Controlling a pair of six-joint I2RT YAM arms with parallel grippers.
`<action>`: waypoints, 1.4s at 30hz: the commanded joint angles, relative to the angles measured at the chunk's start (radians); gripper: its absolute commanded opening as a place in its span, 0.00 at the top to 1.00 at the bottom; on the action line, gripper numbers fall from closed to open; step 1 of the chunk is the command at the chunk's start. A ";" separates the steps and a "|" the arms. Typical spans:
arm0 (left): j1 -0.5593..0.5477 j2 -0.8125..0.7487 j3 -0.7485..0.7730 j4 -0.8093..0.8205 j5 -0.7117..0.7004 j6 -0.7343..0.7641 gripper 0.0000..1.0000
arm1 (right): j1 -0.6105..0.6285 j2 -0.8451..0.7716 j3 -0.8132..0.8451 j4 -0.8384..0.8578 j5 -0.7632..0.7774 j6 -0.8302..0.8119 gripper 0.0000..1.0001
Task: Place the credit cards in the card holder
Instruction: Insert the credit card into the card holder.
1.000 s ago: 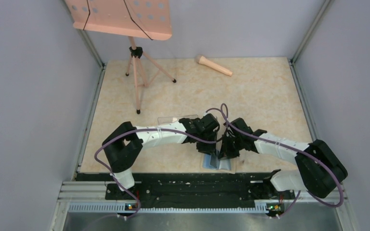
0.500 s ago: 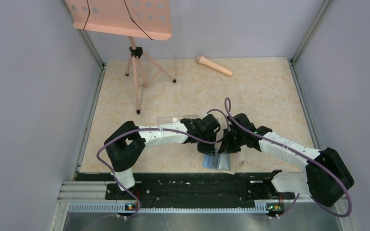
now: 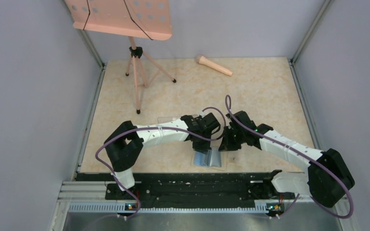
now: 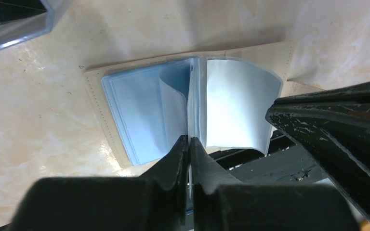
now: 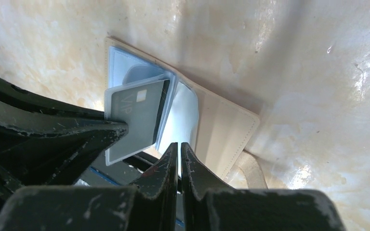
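Observation:
The card holder (image 3: 207, 159) lies open near the table's front edge, tan outside (image 5: 226, 130) and light blue inside (image 4: 135, 110), with clear sleeves standing up from its spine. A grey credit card (image 5: 137, 113) marked VIP sits in one raised sleeve. My left gripper (image 4: 189, 138) is shut on a thin sleeve at the spine. My right gripper (image 5: 179, 144) is shut on the edge of another sleeve beside the card. From above, the left gripper (image 3: 206, 144) and right gripper (image 3: 223, 146) meet over the holder. No other cards show.
A long clear plastic box (image 3: 173, 119) lies behind my left arm, and its corner shows in the left wrist view (image 4: 14, 24). A pink music stand (image 3: 135, 53) stands at the back left, with a pink microphone (image 3: 213, 65) at the back. The black base rail (image 3: 188, 185) runs just below the holder.
The left gripper has closed on a sleeve. The card holder has slid left and slightly away from the front edge. The left gripper moved left with it.

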 commanded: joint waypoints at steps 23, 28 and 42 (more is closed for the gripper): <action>-0.008 0.051 0.047 0.167 0.207 -0.012 0.59 | -0.109 -0.071 0.065 -0.046 -0.035 -0.060 0.94; -0.006 0.028 0.050 0.061 0.087 0.009 0.59 | -0.109 -0.068 0.062 -0.045 -0.047 -0.071 0.94; 0.058 -0.198 -0.086 0.151 0.038 0.086 0.47 | -0.110 0.015 0.115 0.022 -0.087 -0.082 0.85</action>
